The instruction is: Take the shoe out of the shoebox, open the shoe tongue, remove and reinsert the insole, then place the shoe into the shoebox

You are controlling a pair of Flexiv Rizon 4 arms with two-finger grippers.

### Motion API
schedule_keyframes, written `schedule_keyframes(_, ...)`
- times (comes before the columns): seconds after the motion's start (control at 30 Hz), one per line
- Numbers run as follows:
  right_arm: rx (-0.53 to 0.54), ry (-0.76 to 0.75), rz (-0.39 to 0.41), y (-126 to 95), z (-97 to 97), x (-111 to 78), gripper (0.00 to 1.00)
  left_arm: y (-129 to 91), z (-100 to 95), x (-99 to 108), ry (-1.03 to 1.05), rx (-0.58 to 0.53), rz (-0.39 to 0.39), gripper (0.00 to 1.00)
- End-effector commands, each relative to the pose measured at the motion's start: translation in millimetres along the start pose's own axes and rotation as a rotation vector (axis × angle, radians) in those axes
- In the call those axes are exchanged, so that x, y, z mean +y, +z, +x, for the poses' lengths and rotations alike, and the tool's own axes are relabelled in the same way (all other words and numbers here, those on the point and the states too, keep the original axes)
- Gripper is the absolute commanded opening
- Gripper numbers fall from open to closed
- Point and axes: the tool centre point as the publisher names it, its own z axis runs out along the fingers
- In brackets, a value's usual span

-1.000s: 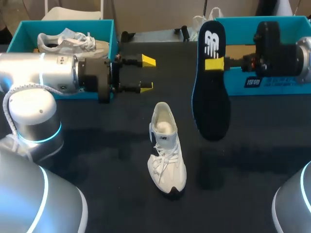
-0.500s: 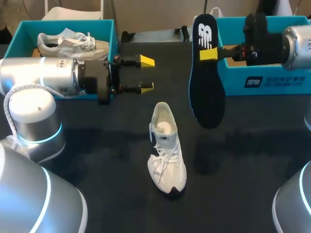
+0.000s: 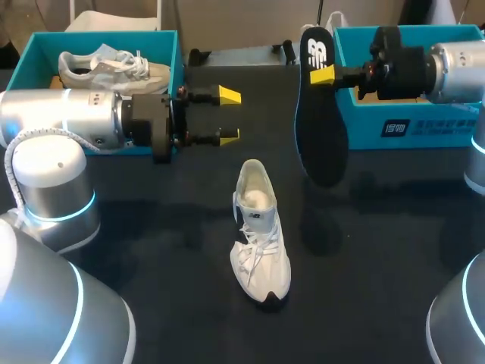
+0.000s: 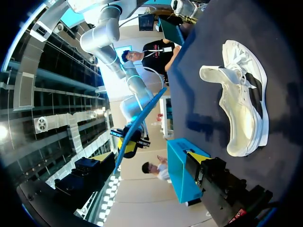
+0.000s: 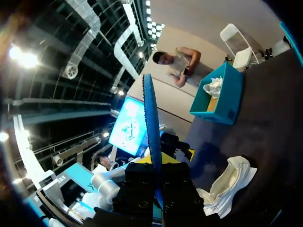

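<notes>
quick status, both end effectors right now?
Left end effector: open, holding nothing.
Right end effector: closed on the insole, held up off the table.

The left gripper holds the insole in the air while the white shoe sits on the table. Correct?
No. The right gripper holds the insole; the left gripper is open and empty, as the head view shows. The white shoe does sit on the table.

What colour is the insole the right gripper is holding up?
The insole is dark navy with a white logo near its upper end; head view shows it best.
</notes>
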Motion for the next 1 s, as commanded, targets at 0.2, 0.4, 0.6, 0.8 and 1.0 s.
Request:
schedule_keyframes(0.2,0.001,0.001,0.019,1.8,-2.2,4.4,0.00,1.0,0.9,-0.1,0.002,-0.001,-0.001,1.00)
schedule_keyframes(0.4,0.035,0.187,0.003,26.4,-20.2,26.2,0.00,1.0,0.9,-0.1,0.002,-0.001,-0.001,1.00)
schedule_keyframes(0.6,0.055,0.237,0.020,37.2,-24.3,27.1,0.00,1.0,0.9,-0.1,0.002,-0.001,-0.001,1.00)
schedule_keyframes(0.8,0.055,0.237,0.020,37.2,-24.3,27.1,0.00,1.0,0.9,-0.1,0.002,-0.001,-0.001,1.00)
schedule_keyframes(1.0,0.063,0.339,0.003,45.7,-32.2,32.0,0.00,12.9,5.4,6.6,-0.021,-0.052,0.008,1.00)
